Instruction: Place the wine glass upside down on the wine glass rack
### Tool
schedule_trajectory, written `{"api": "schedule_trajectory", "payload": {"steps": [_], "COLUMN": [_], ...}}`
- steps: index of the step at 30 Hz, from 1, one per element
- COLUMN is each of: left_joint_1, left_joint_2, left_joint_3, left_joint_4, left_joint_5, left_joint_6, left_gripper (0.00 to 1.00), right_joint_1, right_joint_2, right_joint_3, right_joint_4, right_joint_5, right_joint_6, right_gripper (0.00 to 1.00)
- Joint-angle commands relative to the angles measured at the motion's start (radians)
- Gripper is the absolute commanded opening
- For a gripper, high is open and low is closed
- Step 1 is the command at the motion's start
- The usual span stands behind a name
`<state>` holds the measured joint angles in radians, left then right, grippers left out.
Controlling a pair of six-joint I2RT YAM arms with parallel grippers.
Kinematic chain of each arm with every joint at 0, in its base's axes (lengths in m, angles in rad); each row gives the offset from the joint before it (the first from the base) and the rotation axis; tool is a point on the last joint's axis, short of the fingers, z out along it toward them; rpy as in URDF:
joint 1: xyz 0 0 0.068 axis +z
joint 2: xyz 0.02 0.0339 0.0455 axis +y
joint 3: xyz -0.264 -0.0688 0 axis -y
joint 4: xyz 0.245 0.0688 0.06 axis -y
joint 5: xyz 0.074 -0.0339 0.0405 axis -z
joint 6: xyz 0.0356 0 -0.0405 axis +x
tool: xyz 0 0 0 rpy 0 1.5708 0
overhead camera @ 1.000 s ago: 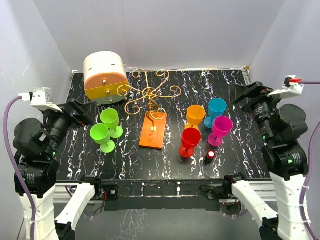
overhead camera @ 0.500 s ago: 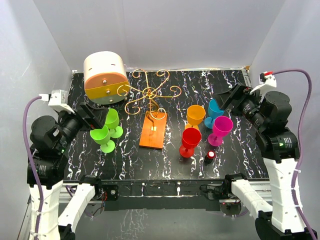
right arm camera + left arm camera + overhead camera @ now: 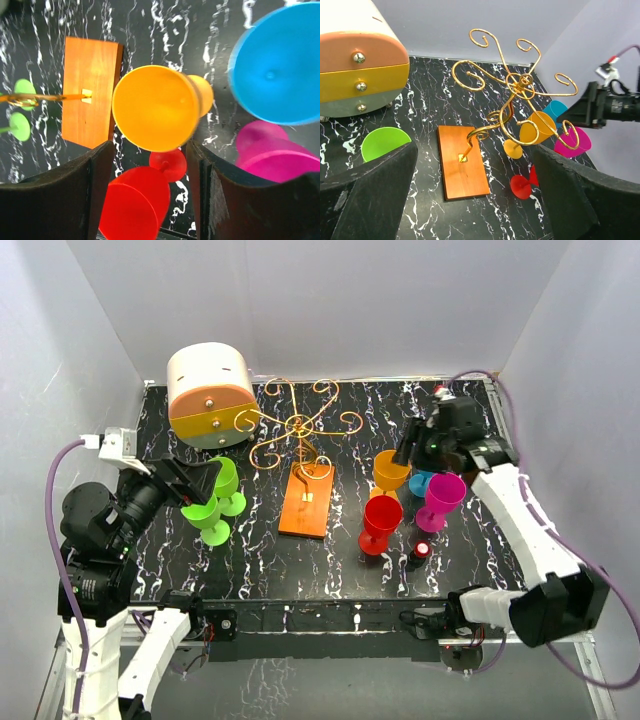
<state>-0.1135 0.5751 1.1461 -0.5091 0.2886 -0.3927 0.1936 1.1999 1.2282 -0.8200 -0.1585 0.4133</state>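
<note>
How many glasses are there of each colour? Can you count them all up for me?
Green glasses: 2
Orange glass: 1
Blue glass: 1
Pink glass: 1
Red glass: 1
Total: 6 glasses

Orange glass (image 3: 391,470) hemmed: blue glass (image 3: 280,70), pink glass (image 3: 446,490) rt, red glass (image 3: 382,512) front; bare tabletop (image 3: 345,495) btwn it & rack (image 3: 305,505).
</note>
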Motion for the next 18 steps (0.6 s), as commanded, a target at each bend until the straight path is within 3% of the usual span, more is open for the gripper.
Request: {"api": "schedule_trajectory", "payload": {"steps": [1,12,18], "left_joint_1": [-0.005,-0.005,-0.005], "left_joint_2": [0.019,0.032,0.042], "left_joint_3": [0.037,0.053,0.071], "left_joint_4": [0.019,0.009,0.004], "left_joint_5": [0.018,-0.003,-0.005], "left_joint_6": [0.011,0.021,0.024], "left_gripper": [0.99,0.99,0.99], "right_joint_1": [0.144,0.300,0.348], "right_joint_2": [0.067,0.259,0.304], "right_joint_3": [0.039,0.114,0.143], "right_joint_4": [0.079,0.070,0.040], "right_joint_5": [0.152,0.371,0.442], "right_joint_6": [0.023,0.008,-0.024], "right_gripper": [0.58,0.49,0.32]}}
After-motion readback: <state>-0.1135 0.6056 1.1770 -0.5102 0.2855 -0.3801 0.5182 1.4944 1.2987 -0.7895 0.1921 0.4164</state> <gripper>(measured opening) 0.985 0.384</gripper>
